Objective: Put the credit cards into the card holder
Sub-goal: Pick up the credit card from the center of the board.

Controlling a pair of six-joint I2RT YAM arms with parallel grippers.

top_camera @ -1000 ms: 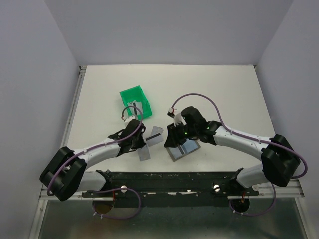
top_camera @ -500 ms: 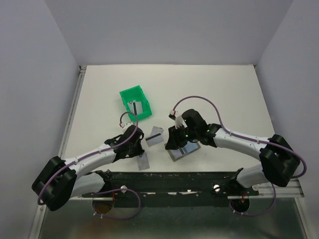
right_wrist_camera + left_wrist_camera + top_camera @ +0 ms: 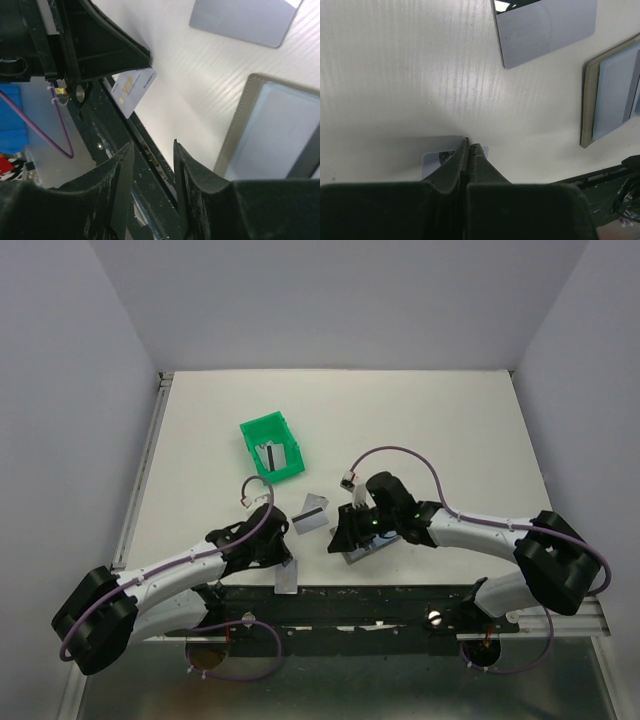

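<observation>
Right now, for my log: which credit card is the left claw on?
The card at the table's near edge, under the left claw; two overlapping cards lie mid-table, at least one more in the green bin.

Thin silver-grey rectangular credit cards point(image 3: 312, 512) — at least one inside the single green plastic bin point(image 3: 250, 440), three outside it on its near side. One grey-brown folding card holder point(image 3: 615, 90).

A white table point(image 3: 430, 410) with a faint wood grain fills the middle, evenly lit, with soft shadows. Plain pale lilac-grey panels box it in — the back wall point(image 3: 340, 300) at 12 o'clock, the left wall point(image 3: 60, 440) at 9, the right wall point(image 3: 590, 390) at 3. A silver strip point(image 3: 145, 460) runs along the table's 9 o'clock edge. At 6 o'clock a black rail point(image 3: 330, 595) crosses the near edge, with dull sheet metal point(image 3: 330, 680) below it.
</observation>
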